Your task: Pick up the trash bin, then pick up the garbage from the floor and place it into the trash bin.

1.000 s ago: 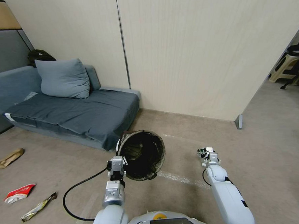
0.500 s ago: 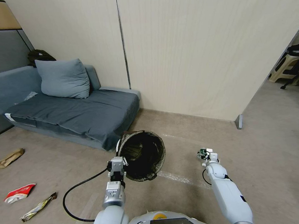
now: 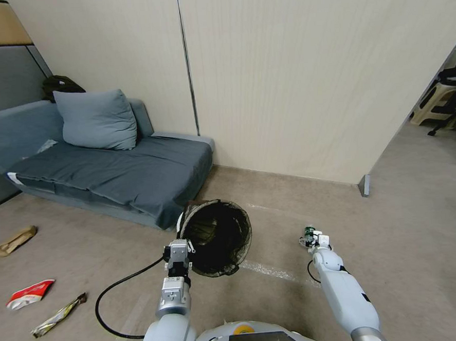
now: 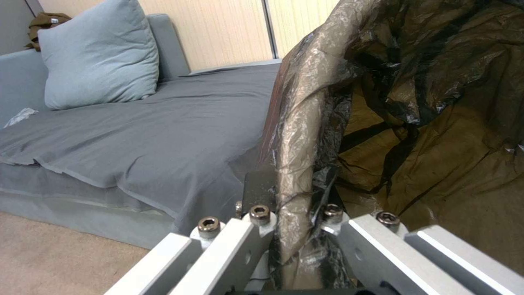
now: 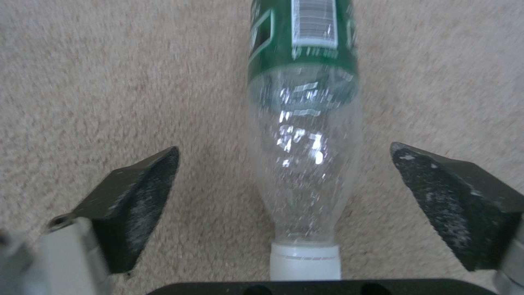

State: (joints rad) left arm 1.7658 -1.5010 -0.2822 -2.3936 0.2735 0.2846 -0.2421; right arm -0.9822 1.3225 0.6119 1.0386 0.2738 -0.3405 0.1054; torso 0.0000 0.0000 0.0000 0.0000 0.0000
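Bin held, bottle between open jaws

We see the left gripper (image 3: 178, 249) clenched on the rim of the bin (image 3: 219, 236), holding it tilted above the floor (image 3: 405, 211) just in front of the sofa (image 3: 109, 167); the black liner (image 4: 415, 102) is pinched between its jaws. Our right gripper (image 3: 312, 238) is down at the floor, jaws spread wide with the bottle (image 5: 303, 135) lying between them, cap toward the wrist, not gripped. Off to our left on the floor lie a red packet (image 3: 29, 294), a yellow wrapper (image 3: 57, 316) and a brown bag (image 3: 15, 240), well apart from both grippers
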